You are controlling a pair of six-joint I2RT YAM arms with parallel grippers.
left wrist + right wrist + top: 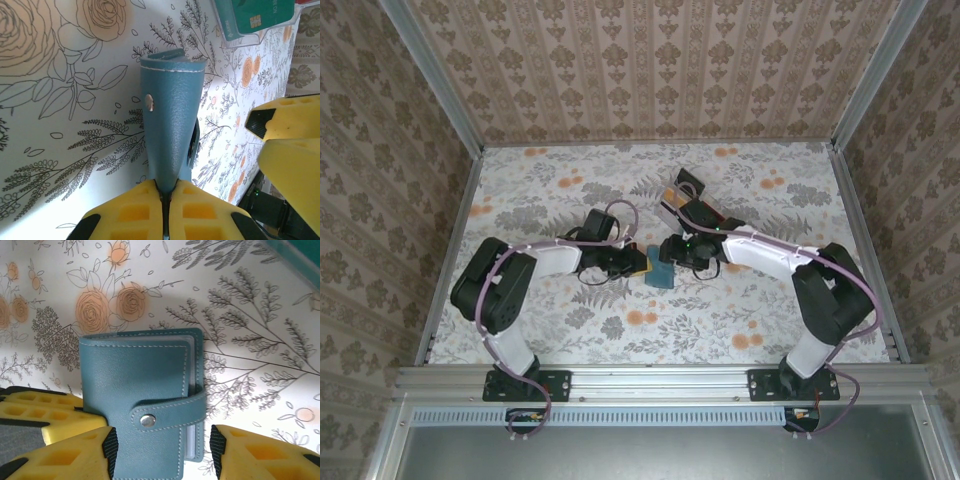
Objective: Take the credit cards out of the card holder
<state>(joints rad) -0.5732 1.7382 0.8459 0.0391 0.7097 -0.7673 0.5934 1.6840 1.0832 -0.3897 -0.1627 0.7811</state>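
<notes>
No text can be read anywhere. The green card (252, 15) in the clear tray (280, 31) bears a chip and faint lettering, too blurred to read.

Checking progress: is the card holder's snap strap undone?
No, the strap is snapped shut across the closed card holder.

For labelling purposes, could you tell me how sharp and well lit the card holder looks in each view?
Left wrist: card holder sharp, stitching crisp, no glare. Right wrist: sharp too, with a soft shadow on the tablecloth around it. Top external: small, fine detail lost.
</notes>
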